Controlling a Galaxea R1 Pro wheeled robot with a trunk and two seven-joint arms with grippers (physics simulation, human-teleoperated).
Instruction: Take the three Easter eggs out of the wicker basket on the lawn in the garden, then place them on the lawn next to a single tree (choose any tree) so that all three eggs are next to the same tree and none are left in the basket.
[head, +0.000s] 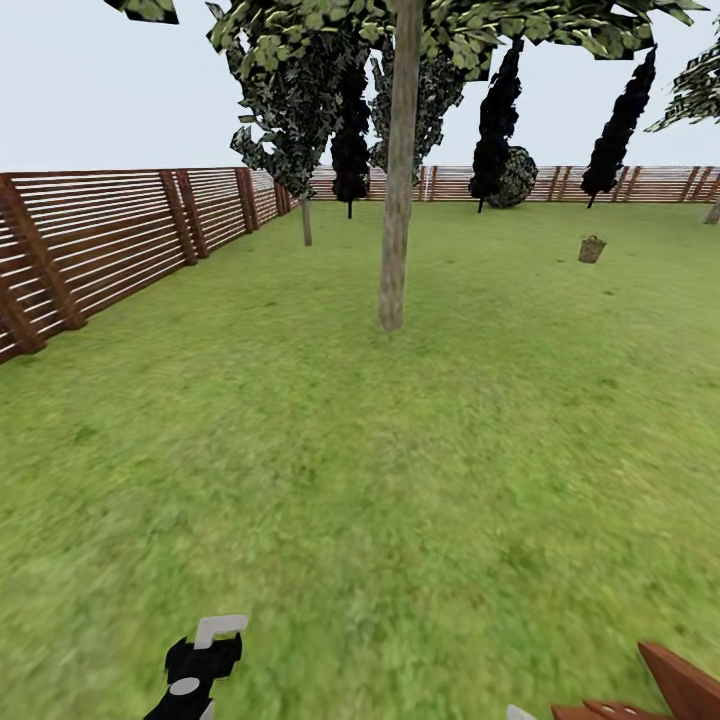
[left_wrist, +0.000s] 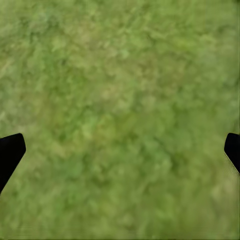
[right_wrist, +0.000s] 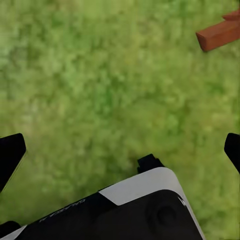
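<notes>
Small tan woven wicker basket (head: 592, 249) sits far off at one o'clock on mottled green lawn (head: 400, 480); likely light, stiff, best gripped by its rim. Both claws spread wide, empty.

Spread tool (right_wrist: 120, 150) over lawn (right_wrist: 100, 75) (brown plank (right_wrist: 217, 34) nearby).

— What can't be made out on the mottled green lawn (head: 330, 480)?

— The small tan-brown wicker basket (head: 592, 249), far off, is too small to show any contents.

— And the tall grey-brown-trunked tree (head: 398, 200)?

— Its crown is cut off by the head view's top edge.

— The arms?

— The black-and-white left gripper (head: 200, 665) is cropped at the bottom edge. Reddish-brown wooden pieces (head: 670, 690) in the corner are cropped too, their identity unclear.
</notes>
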